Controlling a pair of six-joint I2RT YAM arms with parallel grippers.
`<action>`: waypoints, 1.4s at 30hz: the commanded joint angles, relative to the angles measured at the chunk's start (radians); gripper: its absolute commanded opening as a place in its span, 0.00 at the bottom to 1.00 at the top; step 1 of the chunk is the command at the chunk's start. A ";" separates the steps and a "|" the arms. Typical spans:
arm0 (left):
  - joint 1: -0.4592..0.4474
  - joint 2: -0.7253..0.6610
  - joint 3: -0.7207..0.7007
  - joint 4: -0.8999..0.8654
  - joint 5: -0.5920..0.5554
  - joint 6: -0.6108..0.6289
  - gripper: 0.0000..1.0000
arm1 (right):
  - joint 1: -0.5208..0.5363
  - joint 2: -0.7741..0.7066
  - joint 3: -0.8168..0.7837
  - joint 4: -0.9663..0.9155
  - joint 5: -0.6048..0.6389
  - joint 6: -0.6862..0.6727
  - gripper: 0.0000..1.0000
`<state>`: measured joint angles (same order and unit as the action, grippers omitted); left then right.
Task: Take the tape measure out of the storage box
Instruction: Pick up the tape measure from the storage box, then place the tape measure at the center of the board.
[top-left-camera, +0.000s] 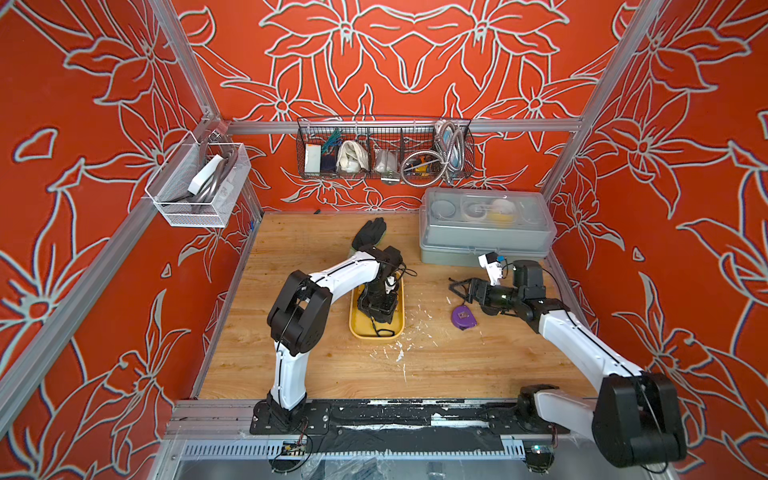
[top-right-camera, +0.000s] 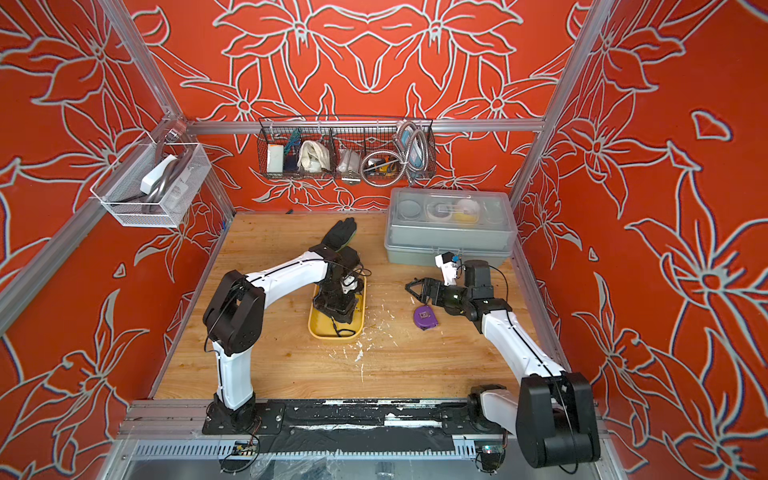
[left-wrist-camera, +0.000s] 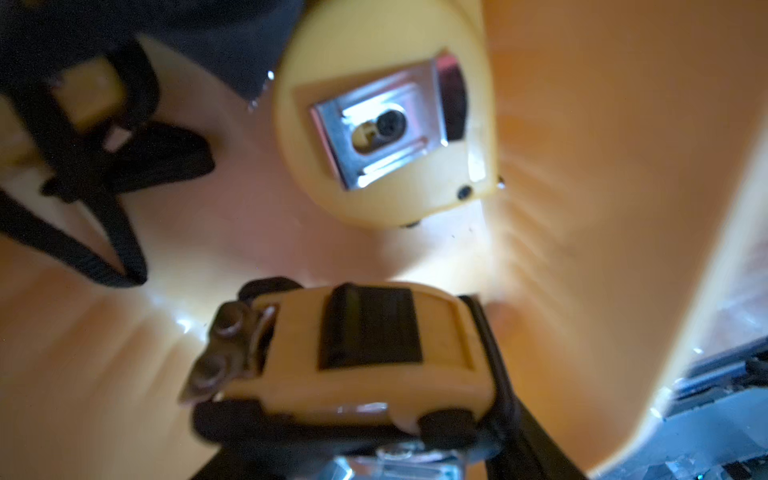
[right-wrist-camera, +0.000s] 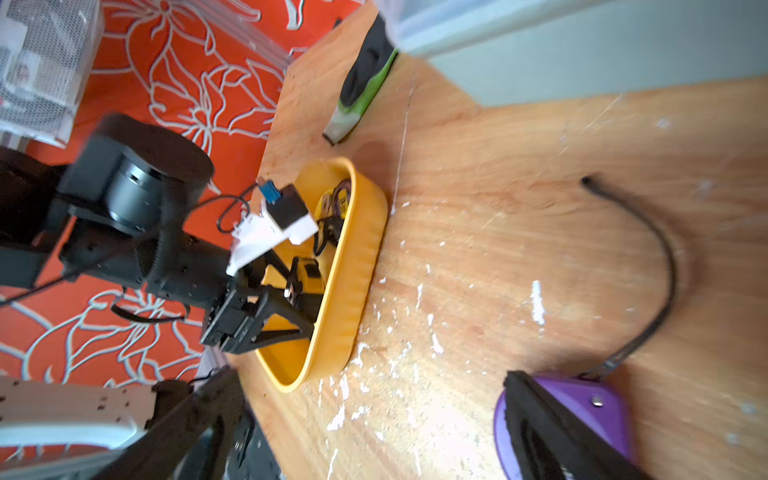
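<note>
top views high over the table (top-left-camera: 332, 374); left wrist close, seemingly inside storage box (left-wrist-camera: 582, 208)

A yellow tape measure (left-wrist-camera: 365, 353) with a black thumb lock and a metal hook at its tip fills the near part of the view, blurred, inside the yellow tray (left-wrist-camera: 582, 208). Beyond it lies a second, rounder tape measure (left-wrist-camera: 374, 203), its metal belt clip (left-wrist-camera: 382, 129) facing up, close to the tray's wall. A black strap (left-wrist-camera: 104, 174) lies looped apart from both.
</note>
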<state>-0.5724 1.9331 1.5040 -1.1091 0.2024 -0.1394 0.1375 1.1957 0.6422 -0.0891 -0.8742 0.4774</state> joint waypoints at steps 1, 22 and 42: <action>-0.013 -0.119 0.027 -0.041 0.023 0.083 0.43 | 0.022 0.042 0.031 0.055 -0.145 0.007 0.99; -0.084 -0.368 -0.069 0.187 0.051 0.230 0.43 | 0.340 0.323 0.280 0.132 -0.301 0.079 0.82; -0.130 -0.357 -0.030 0.257 -0.023 0.233 0.46 | 0.448 0.444 0.349 0.207 -0.319 0.144 0.56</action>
<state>-0.6956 1.5932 1.4559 -0.9413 0.2028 0.0895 0.5613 1.6287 0.9710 0.1074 -1.1713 0.6144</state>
